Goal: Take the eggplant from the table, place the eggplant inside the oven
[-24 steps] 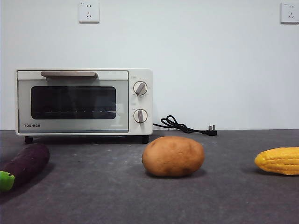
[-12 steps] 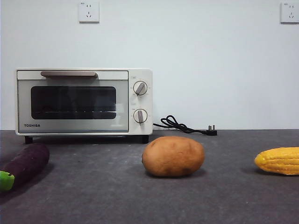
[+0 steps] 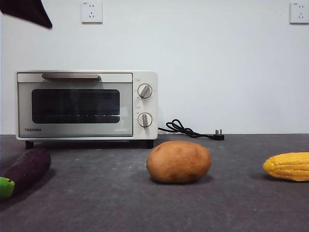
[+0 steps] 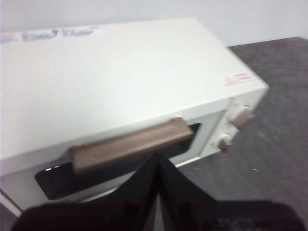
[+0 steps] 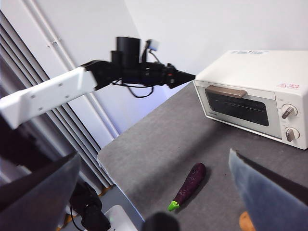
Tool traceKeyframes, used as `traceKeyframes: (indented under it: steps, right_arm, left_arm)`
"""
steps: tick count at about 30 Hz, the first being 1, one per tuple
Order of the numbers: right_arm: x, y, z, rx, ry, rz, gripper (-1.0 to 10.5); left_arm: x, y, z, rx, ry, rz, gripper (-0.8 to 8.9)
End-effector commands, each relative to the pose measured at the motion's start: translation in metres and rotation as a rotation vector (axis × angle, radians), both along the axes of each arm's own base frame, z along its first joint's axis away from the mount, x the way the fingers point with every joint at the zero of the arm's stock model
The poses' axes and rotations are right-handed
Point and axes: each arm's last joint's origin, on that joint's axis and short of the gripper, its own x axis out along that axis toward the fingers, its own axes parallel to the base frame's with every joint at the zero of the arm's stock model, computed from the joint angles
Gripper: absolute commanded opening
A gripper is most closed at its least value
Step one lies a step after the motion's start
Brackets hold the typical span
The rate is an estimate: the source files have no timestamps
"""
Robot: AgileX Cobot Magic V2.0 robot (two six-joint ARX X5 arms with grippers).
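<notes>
Since half a second ago, a black tip of the left gripper is showing at the top left corner of the front view, where only bare wall was showing before; nothing on the table has shifted.

One oven is standing at the back with its door shut, its one bar handle across the top of the door and two knobs stacked at its side. One eggplant is lying on the table near the left edge of the front view, in front of the oven and apart from it, green stem end toward the camera. One potato is sitting mid-table and one corn cob is lying at the right edge. One cord with a plug is trailing beside the oven.

The left gripper is hovering above and in front of the oven's handle, jaws clenched together with nothing between them. From the right wrist view, that arm is reaching out level toward the oven's top corner, with the eggplant lying well below it. The right gripper is hanging high and well back from the table, jaws spread wide and holding nothing.
</notes>
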Motion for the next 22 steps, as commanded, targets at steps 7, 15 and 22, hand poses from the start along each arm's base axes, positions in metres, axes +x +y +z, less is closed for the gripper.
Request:
traceKeyframes:
  steps: [7,15,22]
  right_arm:
    - [0.009,0.002,-0.002,-0.005,0.035,0.002,6.3]
    - [0.026,0.006,-0.006,-0.016,0.095,0.003,6.3]
    - [0.032,0.007,-0.009,-0.024,0.13,0.003,6.3]
  left_arm:
    - [0.043,0.011,-0.019,0.036,0.026,0.006,-0.06]
    - [0.062,0.012,-0.038,0.043,0.051,0.002,-0.06]
    - [0.072,0.012,-0.051,0.052,0.066,-0.003,-0.06]
